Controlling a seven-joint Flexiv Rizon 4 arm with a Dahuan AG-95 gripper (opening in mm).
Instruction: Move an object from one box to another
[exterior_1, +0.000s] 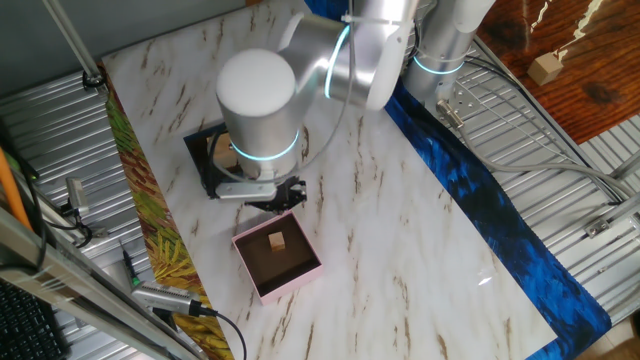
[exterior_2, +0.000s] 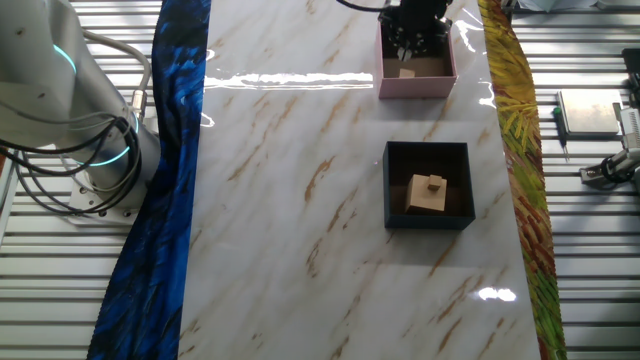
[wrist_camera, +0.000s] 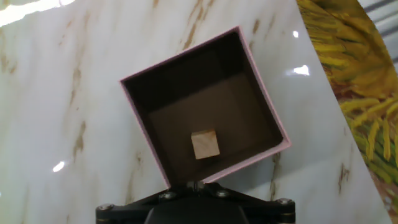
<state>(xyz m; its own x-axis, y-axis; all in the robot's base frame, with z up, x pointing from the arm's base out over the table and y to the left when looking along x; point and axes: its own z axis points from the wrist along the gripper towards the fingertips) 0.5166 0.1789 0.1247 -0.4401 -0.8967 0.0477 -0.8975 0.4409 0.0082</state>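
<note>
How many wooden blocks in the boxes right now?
3: a small cube in the pink box; a small cube atop a larger block in the navy box. More may be hidden.

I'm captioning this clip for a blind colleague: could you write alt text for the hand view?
A small wooden cube lies on the dark brown floor of a square pale-pink box, seen from directly above on a white marble table. The gripper's black base fills the bottom edge; its fingers are closed.
</note>
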